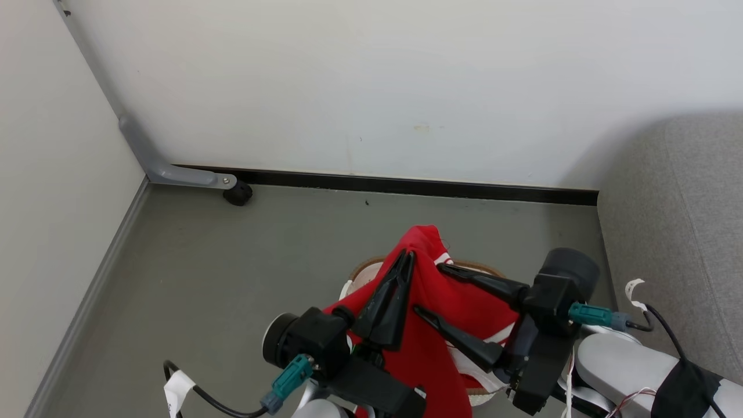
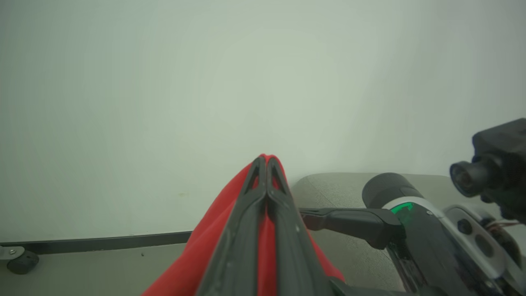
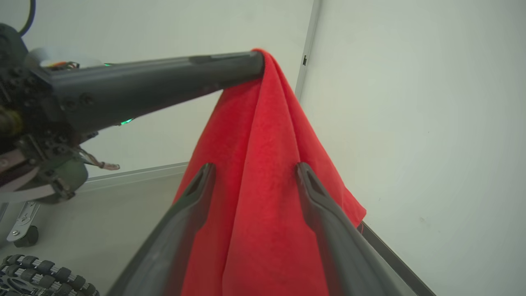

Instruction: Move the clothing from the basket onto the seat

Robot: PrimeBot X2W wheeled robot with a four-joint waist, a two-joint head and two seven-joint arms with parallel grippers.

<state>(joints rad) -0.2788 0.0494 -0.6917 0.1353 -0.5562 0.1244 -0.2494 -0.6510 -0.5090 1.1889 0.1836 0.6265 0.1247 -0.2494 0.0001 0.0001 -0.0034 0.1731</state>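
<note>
You've got the clothing (image 1: 426, 241) pinched in the left gripper (image 1: 406, 258), hanging above the basket (image 1: 482, 268). Your right gripper (image 1: 429, 288) is spread wide around it, not squeezing. Trip to the seat (image 1: 685, 232), right of the basket, isn't done yet

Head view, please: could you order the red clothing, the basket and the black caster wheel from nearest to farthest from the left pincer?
1. The clothing, clamped in the shut left pincer itself.
2. The basket, just below the pincer, partly hidden by the hanging fabric.
3. The caster wheel, far off at the upper left.
</note>
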